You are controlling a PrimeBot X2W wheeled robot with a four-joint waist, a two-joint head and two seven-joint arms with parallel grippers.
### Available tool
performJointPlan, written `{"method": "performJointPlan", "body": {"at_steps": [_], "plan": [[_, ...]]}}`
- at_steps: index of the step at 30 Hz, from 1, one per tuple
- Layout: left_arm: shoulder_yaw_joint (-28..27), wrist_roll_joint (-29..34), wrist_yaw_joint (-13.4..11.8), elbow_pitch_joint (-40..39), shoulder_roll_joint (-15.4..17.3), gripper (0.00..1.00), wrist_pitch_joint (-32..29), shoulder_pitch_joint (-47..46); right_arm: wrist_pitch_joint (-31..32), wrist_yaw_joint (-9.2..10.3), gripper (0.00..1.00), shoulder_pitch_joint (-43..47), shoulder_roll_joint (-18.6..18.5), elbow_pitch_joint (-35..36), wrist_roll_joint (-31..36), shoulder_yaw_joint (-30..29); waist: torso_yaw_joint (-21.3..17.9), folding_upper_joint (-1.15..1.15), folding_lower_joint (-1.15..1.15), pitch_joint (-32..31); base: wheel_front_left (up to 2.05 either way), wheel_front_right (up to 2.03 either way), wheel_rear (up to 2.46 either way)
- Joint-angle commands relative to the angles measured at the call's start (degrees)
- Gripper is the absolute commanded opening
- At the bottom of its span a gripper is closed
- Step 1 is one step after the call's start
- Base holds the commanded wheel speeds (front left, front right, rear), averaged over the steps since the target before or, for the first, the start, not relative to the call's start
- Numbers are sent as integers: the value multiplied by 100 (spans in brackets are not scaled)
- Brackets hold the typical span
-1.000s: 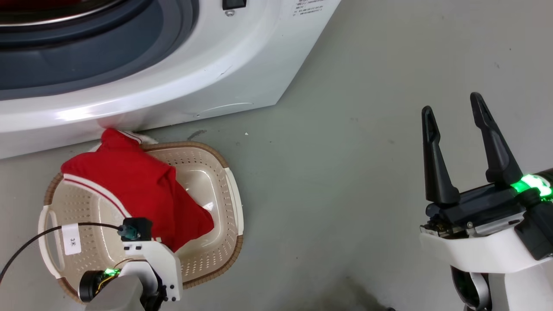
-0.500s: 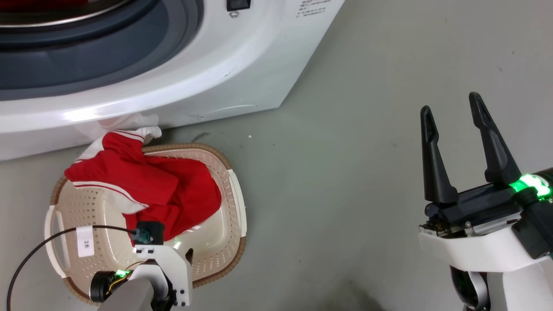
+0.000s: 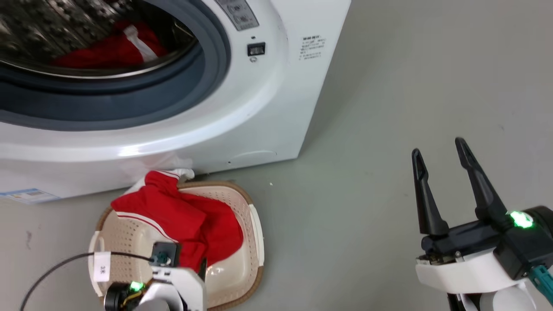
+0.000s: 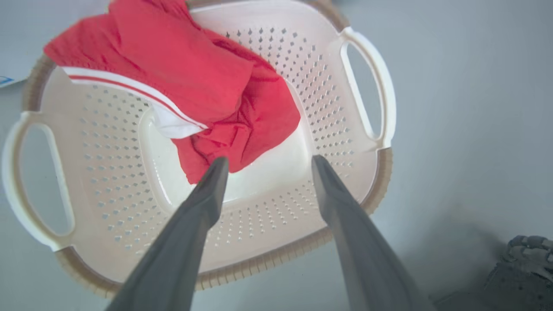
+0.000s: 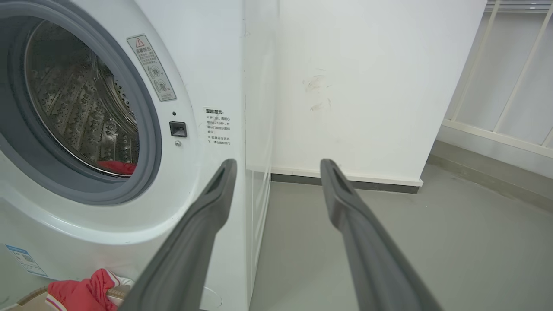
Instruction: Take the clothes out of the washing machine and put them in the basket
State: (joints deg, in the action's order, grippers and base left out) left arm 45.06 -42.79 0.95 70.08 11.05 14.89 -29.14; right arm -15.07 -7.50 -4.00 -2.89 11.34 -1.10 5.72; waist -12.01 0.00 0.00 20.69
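Observation:
The washing machine [image 3: 268, 99] stands with its porthole uncovered. Red clothes [image 3: 108, 49] with a white stripe lie in its steel drum, also seen as a red patch of clothes [image 5: 116, 167] in the right wrist view. Another red garment [image 4: 194, 86] lies crumpled in the back half of the basket [image 4: 363, 190], one end draped over the rim by the machine. My left gripper [image 4: 268, 159] hovers open over the basket's bottom, its left fingertip at the garment's edge, holding nothing. My right gripper [image 3: 438, 147] is open and empty over the floor to the right.
The basket [image 3: 255, 233] sits on grey floor right against the machine's front. A black cable with a paper tag [image 3: 102, 270] crosses its left side. A white wall [image 5: 367, 86] and a railing [image 5: 510, 86] stand beyond the machine. A dark wheel-like part [image 4: 527, 259] is near the basket.
The head camera has tilted up, so the drum and the clothes inside have come into view. The red garment in the basket is still a crumpled heap, though its folds have shifted.

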Motion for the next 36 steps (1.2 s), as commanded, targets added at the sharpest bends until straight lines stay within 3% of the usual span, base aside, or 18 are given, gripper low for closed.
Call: {"method": "performJointPlan", "body": {"at_steps": [1,8,14,25,36], "plan": [[-107,86,-112,-253,102,100,37,18,-15,2,100,94,1,-5,23,-25,141,0,0,-253,0,0,0],[-923,841,-674,-1845,329,100,30,675,-16,2,100,370,2,-68,116,-79,349,0,0,-688,0,0,0],[-1721,1610,-903,-2997,310,100,31,1289,-15,2,100,582,3,-130,169,-99,493,0,0,-1025,0,0,0],[-3178,2860,-983,-5100,-59,100,32,2302,-15,2,100,911,2,-168,203,-172,678,0,0,-1507,0,0,0],[-4198,3600,-909,-6601,-560,100,32,3043,-15,2,100,1137,2,-200,89,-286,771,0,0,-1745,0,0,0]]}}
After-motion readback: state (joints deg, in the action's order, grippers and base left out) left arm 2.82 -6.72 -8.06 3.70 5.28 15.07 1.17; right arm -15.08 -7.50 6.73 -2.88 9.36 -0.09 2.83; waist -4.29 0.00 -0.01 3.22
